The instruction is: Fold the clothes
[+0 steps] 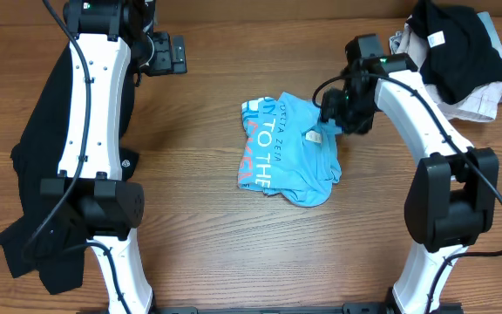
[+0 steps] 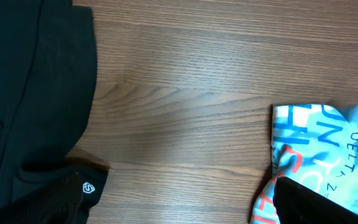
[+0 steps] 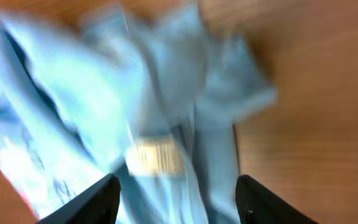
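The light blue T-shirt (image 1: 288, 155) with white and pink lettering lies crumpled at the table's middle. My right gripper (image 1: 331, 120) hangs over its upper right edge, open. In the blurred right wrist view its fingers (image 3: 176, 199) stand wide apart above the blue cloth (image 3: 166, 106) and a pale label (image 3: 155, 157). A black garment (image 1: 37, 166) with a small white logo (image 1: 127, 162) lies at the left, partly under my left arm. My left gripper (image 1: 172, 54) is high at the back, open and empty. The left wrist view shows the black garment (image 2: 30, 106), its logo (image 2: 89, 186) and the shirt's edge (image 2: 319, 140).
A pile of other clothes sits at the back right corner: a black piece (image 1: 460, 48) on top of pale grey and white ones (image 1: 486, 98). Bare wood table (image 1: 190, 201) lies between the black garment and the blue shirt.
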